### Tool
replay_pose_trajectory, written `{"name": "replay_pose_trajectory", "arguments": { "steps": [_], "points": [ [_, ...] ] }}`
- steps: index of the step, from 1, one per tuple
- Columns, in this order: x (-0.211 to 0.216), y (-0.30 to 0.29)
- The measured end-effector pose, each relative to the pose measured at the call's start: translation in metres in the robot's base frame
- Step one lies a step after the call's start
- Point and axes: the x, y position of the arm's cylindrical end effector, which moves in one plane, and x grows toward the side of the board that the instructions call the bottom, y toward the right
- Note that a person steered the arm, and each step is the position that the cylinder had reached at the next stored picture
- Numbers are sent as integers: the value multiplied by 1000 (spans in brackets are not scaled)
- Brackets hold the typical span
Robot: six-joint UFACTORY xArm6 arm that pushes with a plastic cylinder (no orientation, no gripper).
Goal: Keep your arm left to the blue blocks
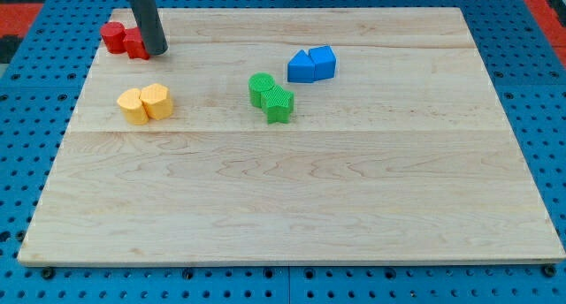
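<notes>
Two blue blocks sit touching at the upper middle right of the board: a blue block with a peaked top [302, 67] and a blue cube [323, 61] on its right. My tip [156, 50] is at the board's upper left, far to the view's left of the blue blocks. The dark rod comes down from the view's top edge. My tip stands right next to two red blocks [122, 39], on their right side, partly hiding them.
Two yellow blocks [145, 103] sit together at the left, below my tip. Two green blocks [271, 96] sit together near the middle, below and left of the blue ones. The wooden board [292, 207] lies on a blue pegboard table.
</notes>
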Motion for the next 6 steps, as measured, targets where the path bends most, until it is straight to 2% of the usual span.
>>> {"name": "replay_pose_trajectory", "arguments": {
  "steps": [5,6],
  "points": [
    [-1,28],
    [29,42]
  ]
}}
